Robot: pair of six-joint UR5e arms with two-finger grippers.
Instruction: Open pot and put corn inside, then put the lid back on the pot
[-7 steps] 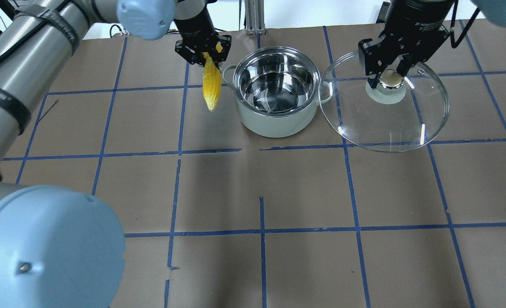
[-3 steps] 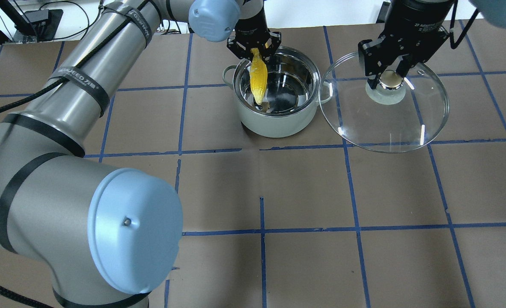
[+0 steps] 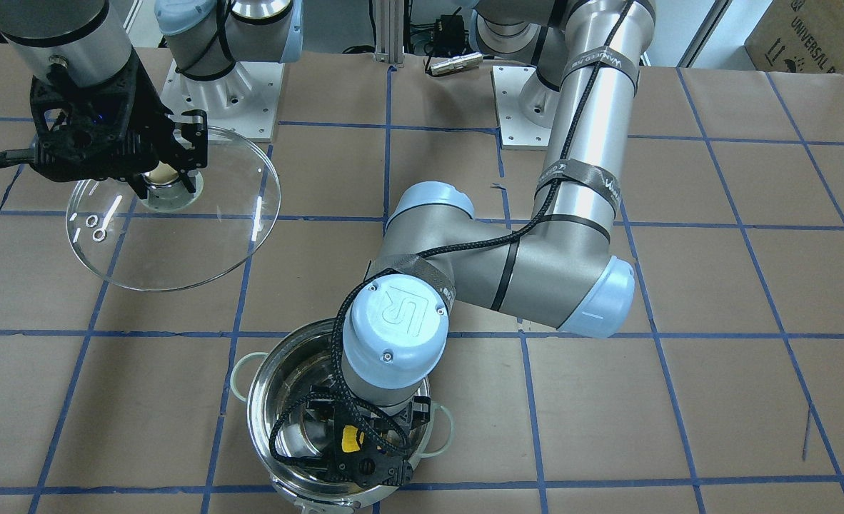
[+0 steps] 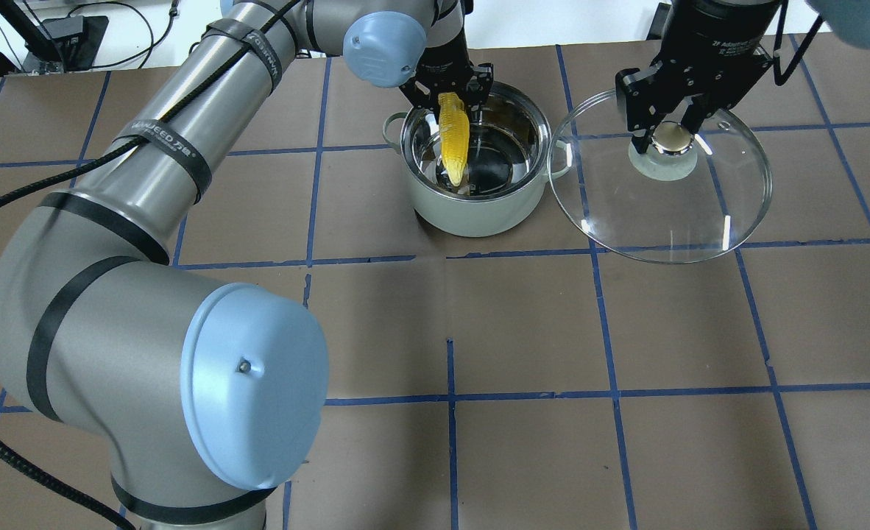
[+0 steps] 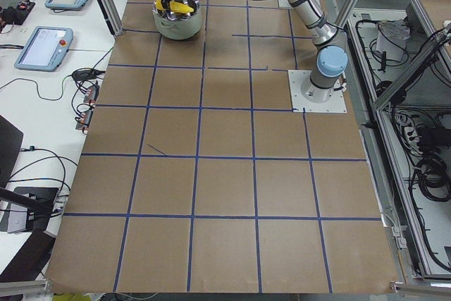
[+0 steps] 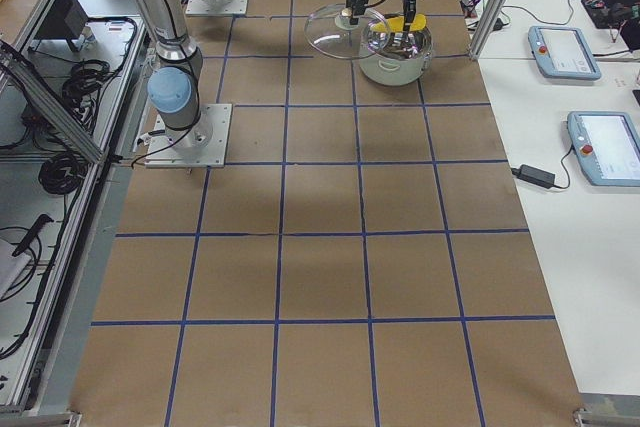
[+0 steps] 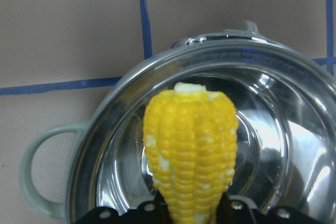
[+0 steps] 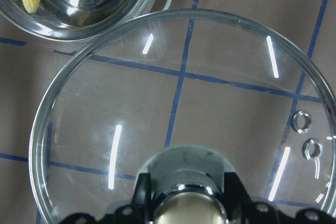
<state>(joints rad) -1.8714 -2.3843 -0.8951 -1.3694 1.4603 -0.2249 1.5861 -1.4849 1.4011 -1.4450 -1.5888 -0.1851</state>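
Observation:
The steel pot [image 4: 479, 213] stands uncovered at the far middle of the table. My left gripper [image 4: 451, 101] is opening around the thick end of the yellow corn [image 4: 454, 140]. The corn hangs tip down inside the pot's mouth, as the left wrist view shows [image 7: 189, 156]. I cannot tell whether the tip touches the bottom. My right gripper [image 4: 672, 136] is shut on the knob of the glass lid [image 4: 663, 213] and holds it level just right of the pot. In the front view the lid [image 3: 179, 243] is at the left and the pot [image 3: 254, 400] at the bottom.
The table is covered in brown paper with a blue tape grid. My left arm's elbow [image 4: 251, 397] hangs over the near left part. The arms' base plates [image 3: 522, 107] are at the robot's edge. Tablets [image 6: 565, 47] lie on a white bench beyond the pot.
My left gripper has carried the corn rightward from beside the pot's left handle to over its mouth, and the corn now hangs inside. The right gripper and lid have not moved.

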